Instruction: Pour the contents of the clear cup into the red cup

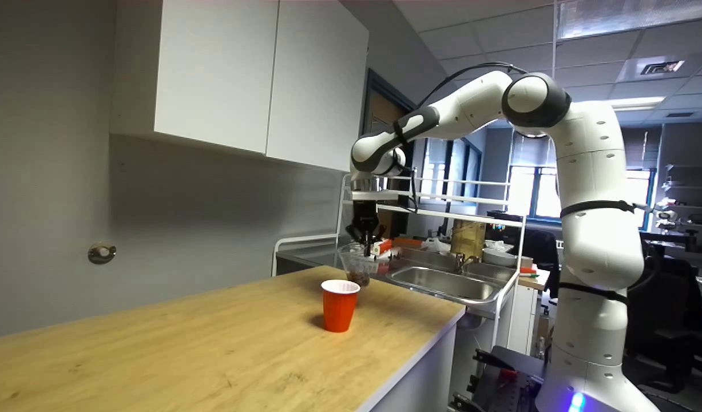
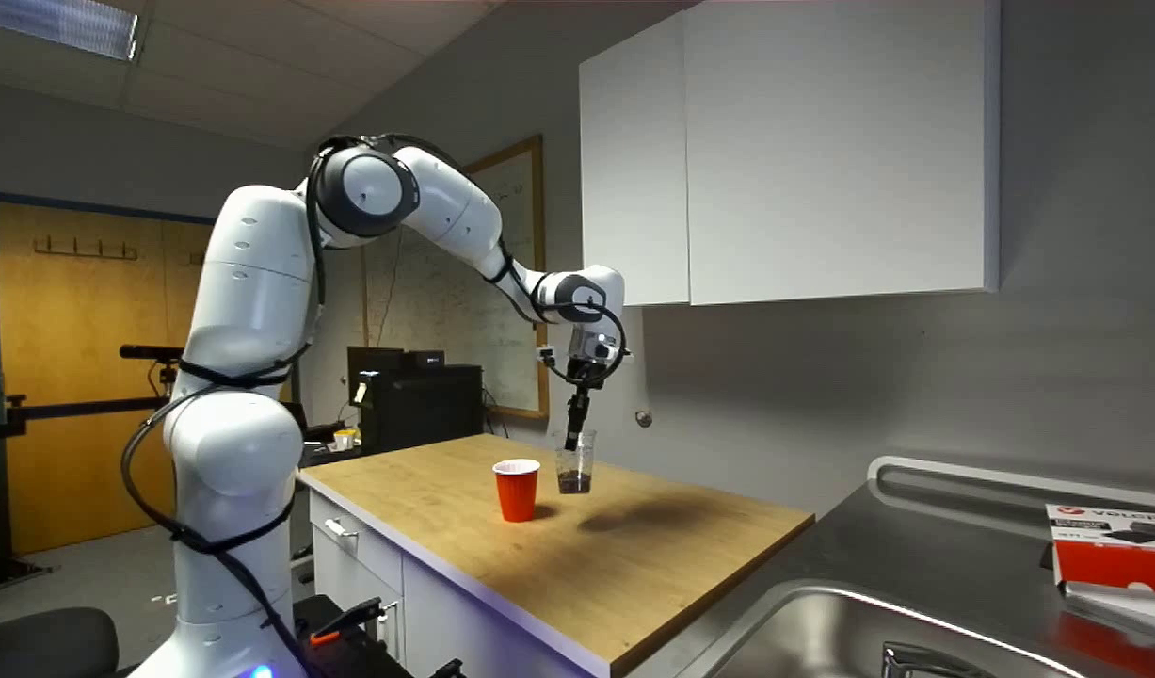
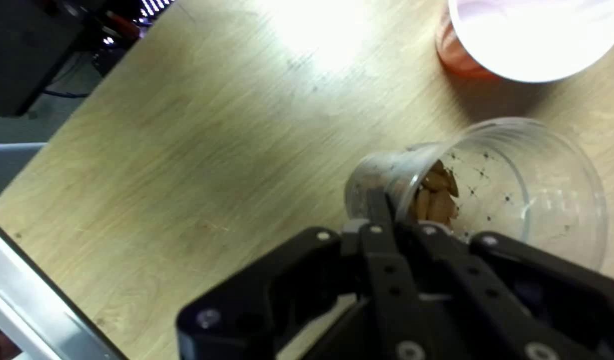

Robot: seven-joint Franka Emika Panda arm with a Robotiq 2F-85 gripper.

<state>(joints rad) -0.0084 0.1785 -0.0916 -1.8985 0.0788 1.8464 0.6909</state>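
Note:
The red cup (image 1: 337, 312) stands upright on the wooden counter, and also shows in an exterior view (image 2: 517, 494). In the wrist view the red cup (image 3: 459, 52) is at the top right, its white inside overexposed. My gripper (image 2: 574, 438) points down and is shut on the wall of the clear cup (image 2: 574, 471), near the rim. It holds the clear cup roughly upright above the counter, beside the red cup and apart from it. In the wrist view the fingers (image 3: 394, 212) pinch the clear cup (image 3: 552, 200), and brown almond-like pieces (image 3: 437, 197) lie in its bottom.
The wooden counter (image 1: 225, 349) ends at a front edge towards the arm's base. A white wall cabinet (image 2: 822, 160) hangs above. A steel sink (image 1: 448, 280) and a white rail frame (image 1: 431, 212) lie beyond the counter's end. A red-white box (image 2: 1114, 560) lies near the sink.

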